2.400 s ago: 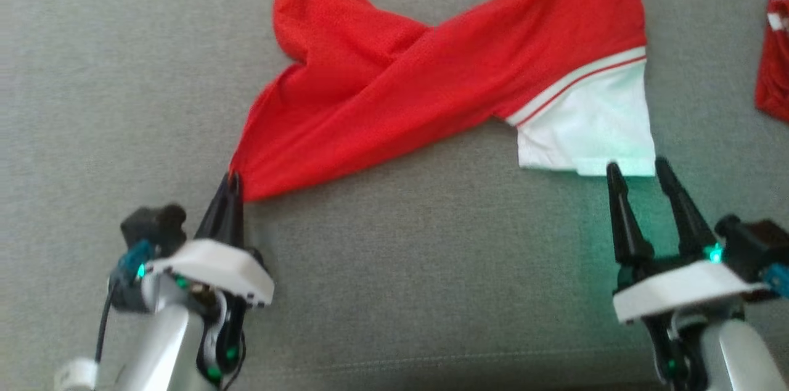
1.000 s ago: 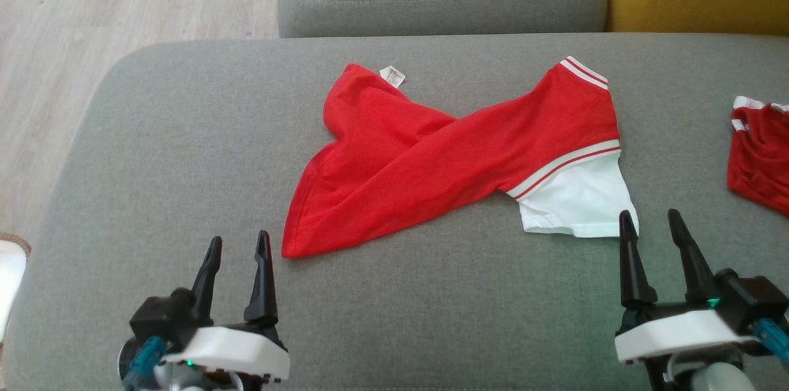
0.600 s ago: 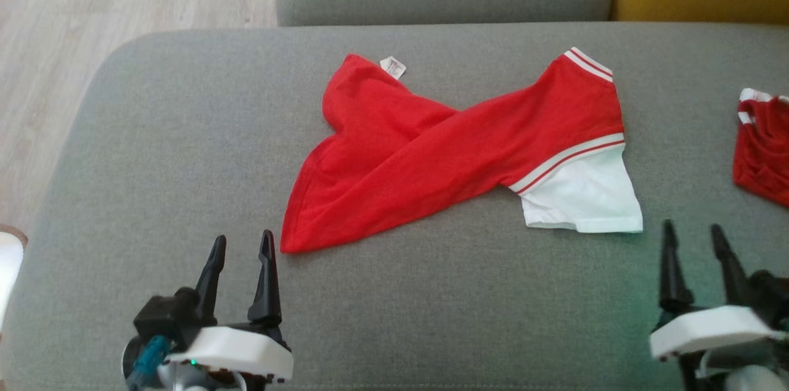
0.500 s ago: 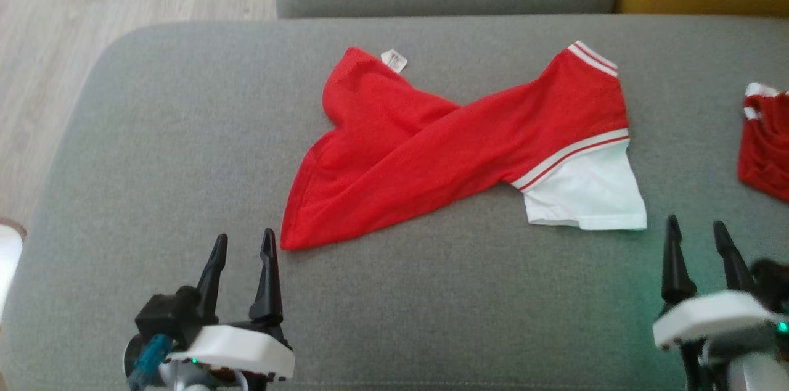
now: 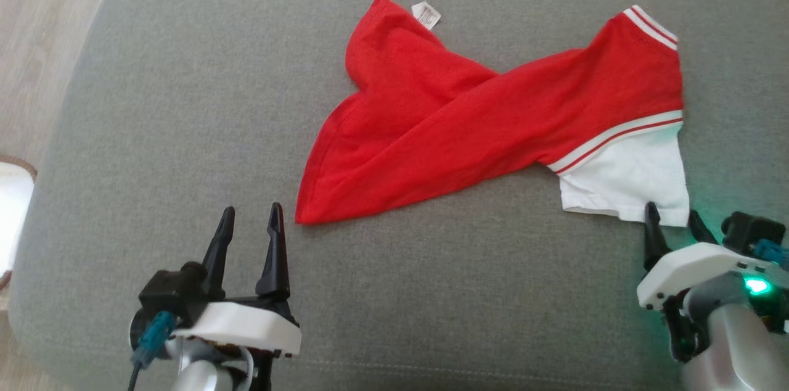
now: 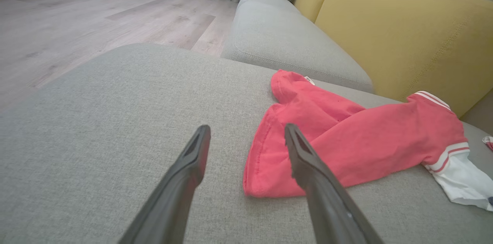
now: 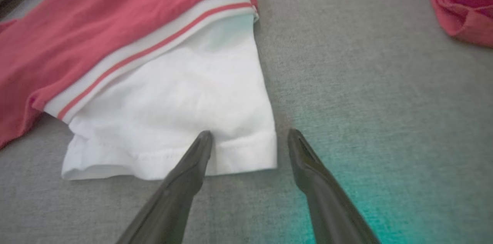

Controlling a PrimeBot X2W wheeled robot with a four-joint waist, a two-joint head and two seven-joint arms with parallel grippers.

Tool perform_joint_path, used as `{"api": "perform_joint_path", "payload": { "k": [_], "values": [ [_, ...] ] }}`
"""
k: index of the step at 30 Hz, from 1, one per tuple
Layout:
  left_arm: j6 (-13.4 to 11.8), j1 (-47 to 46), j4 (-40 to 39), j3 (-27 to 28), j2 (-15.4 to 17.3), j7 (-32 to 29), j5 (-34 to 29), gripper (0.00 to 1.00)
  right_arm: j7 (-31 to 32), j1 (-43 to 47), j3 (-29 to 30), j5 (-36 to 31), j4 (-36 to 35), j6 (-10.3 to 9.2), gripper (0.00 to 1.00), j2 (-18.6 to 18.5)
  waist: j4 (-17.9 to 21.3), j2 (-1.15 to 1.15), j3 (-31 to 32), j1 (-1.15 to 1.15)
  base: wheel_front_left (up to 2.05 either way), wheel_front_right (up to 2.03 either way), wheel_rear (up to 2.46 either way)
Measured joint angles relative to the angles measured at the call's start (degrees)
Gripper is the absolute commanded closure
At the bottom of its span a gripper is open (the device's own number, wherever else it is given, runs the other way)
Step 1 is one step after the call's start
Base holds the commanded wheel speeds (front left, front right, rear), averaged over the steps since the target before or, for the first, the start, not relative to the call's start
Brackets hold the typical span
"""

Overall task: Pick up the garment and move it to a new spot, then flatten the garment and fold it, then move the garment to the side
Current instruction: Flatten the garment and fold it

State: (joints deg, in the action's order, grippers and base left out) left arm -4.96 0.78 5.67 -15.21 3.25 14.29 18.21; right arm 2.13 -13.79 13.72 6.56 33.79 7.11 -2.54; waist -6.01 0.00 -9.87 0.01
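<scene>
We see the left gripper [image 5: 251, 209] and right gripper [image 5: 672, 212] spread, empty, at the garment's [image 5: 481, 126] near edge, its tag [image 5: 426, 13] unreadable, open cushion [image 5: 154, 101] left of it.

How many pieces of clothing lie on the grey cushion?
2. A red and white shirt lies twisted in the middle. A second red garment lies past its white end, cut off at the edge; others may be hidden.
</scene>
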Motion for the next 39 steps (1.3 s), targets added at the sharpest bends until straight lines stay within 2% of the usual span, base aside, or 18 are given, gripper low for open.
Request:
{"api": "perform_joint_path", "payload": {
  "k": [1, 2, 3, 4, 8, 11, 18, 21, 25, 32, 39],
  "values": [
    [0.0, 0.02, 0.0, 0.02, -0.02, 0.0, 0.0, 0.0, -0.01, -0.27, -0.24, 0.22, 0.62, 0.0, 0.29, 0.0, -0.12, 0.0, -0.24, 0.0, 0.0, 0.0, 0.0],
    [0.0, 0.02, 0.01, 0.11, -0.03, 0.0, 0.0, 0.0, -0.02, -0.69, -0.4, 0.73, 1.15, 0.0, 0.63, -0.01, -0.14, 0.0, -0.39, 0.0, 0.0, 0.0, 0.0],
    [-0.01, 0.02, 0.01, 0.21, -0.04, 0.0, 0.0, 0.0, -0.04, -1.17, -0.47, 1.29, 1.66, 0.0, 0.87, -0.09, -0.05, 0.0, -0.43, 0.0, 0.0, 0.0, 0.0],
    [-0.01, 0.02, 0.01, 0.32, -0.05, 0.0, 0.0, 0.0, -0.2, -1.52, -0.53, 1.79, 2.01, 0.0, 1.0, -0.1, 0.11, 0.0, -0.42, 0.0, 0.0, 0.0, 0.0],
    [0.01, 0.02, 0.09, 0.6, -0.1, 0.0, -0.02, 0.0, -2.78, -1.62, -0.91, 2.98, 2.32, 0.0, 1.0, 0.01, 1.12, 0.0, -0.09, 0.0, 0.0, 0.0, 0.0],
    [0.47, 0.04, 0.54, 0.43, -0.1, 0.0, -0.05, 0.0, -4.36, -0.38, -0.87, 3.05, -0.03, 0.0, 1.0, 0.0, 1.99, 0.0, 0.37, 0.0, 0.0, 0.0, 0.0],
    [2.04, 0.85, 4.44, -3.38, -0.11, -1.25, 0.68, 0.0, -3.27, 8.08, 0.58, 3.03, -12.1, 0.0, 1.0, 0.01, 3.65, 0.0, 1.16, 0.0, 0.0, 0.0, 0.0],
    [2.99, 2.14, 6.02, -5.04, -0.11, -3.81, 2.31, 0.0, -1.43, 11.76, 0.98, 3.41, -17.63, 0.0, 1.0, 0.02, 4.21, 0.0, 1.15, 0.0, 0.0, 0.0, 0.0],
    [3.0, 2.61, 7.39, -6.19, -0.11, -5.49, 6.33, 0.0, 0.75, 13.89, 0.85, 4.67, -22.63, 0.0, 1.0, 0.07, 4.81, 0.0, 1.07, 0.0, 0.0, 0.0, 0.0],
    [2.71, 0.21, 11.47, -6.14, -0.11, -5.53, 13.59, 0.0, 1.97, 14.85, -0.67, 6.05, -25.23, 0.0, 1.0, 0.09, 5.55, 0.0, 1.0, 0.0, 0.0, 0.0, 0.0],
    [2.35, -5.22, 17.04, -6.37, -0.27, -5.04, 15.99, 0.0, 2.01, 15.56, -2.18, 6.06, -25.81, 0.0, 1.0, 0.1, 6.48, 0.0, 0.43, 0.0, 0.0, 0.0, 0.0]
  ]
}}
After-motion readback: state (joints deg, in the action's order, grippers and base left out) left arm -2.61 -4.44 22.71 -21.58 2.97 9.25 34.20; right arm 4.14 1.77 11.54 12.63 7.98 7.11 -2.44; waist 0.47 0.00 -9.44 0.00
